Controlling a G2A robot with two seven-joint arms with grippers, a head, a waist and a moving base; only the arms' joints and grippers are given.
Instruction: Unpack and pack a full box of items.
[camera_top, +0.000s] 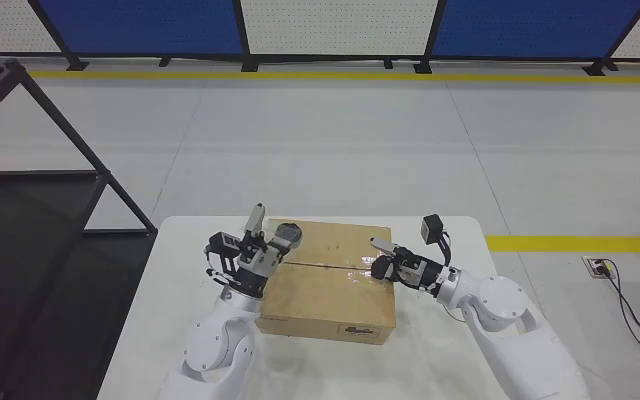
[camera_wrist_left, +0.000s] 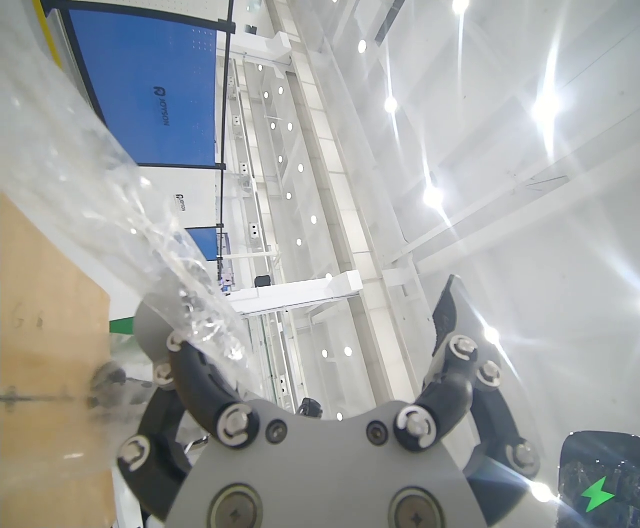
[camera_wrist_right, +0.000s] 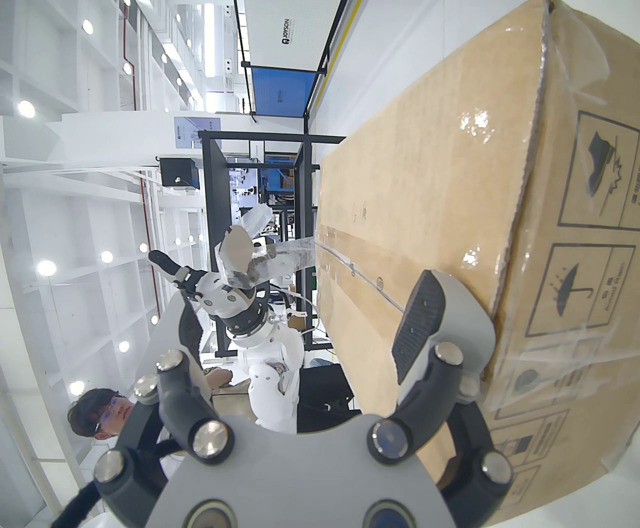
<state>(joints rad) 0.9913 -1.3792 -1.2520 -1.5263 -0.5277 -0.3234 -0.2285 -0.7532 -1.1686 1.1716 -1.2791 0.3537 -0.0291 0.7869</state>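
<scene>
Clear tape (camera_wrist_left: 150, 240) off the box's (camera_top: 325, 295) seam clung to one finger of the wide-open left gripper (camera_wrist_left: 300, 310), the right gripper (camera_wrist_right: 305, 305) open, empty, at the box's other end; it might tear or restick.

The left claw (camera_wrist_left: 300, 310) stood with its fingers spread wide apart, nothing clamped between them. A crinkled strip of clear tape (camera_wrist_left: 100, 190) ran slantwise down to the finger (camera_wrist_left: 150, 330) nearer the cardboard box (camera_wrist_left: 45, 300) and lay across its tip. The box showed a dark seam line. Behind were blue panels (camera_wrist_left: 150, 100) and bright ceiling lights (camera_wrist_left: 432, 197).
</scene>
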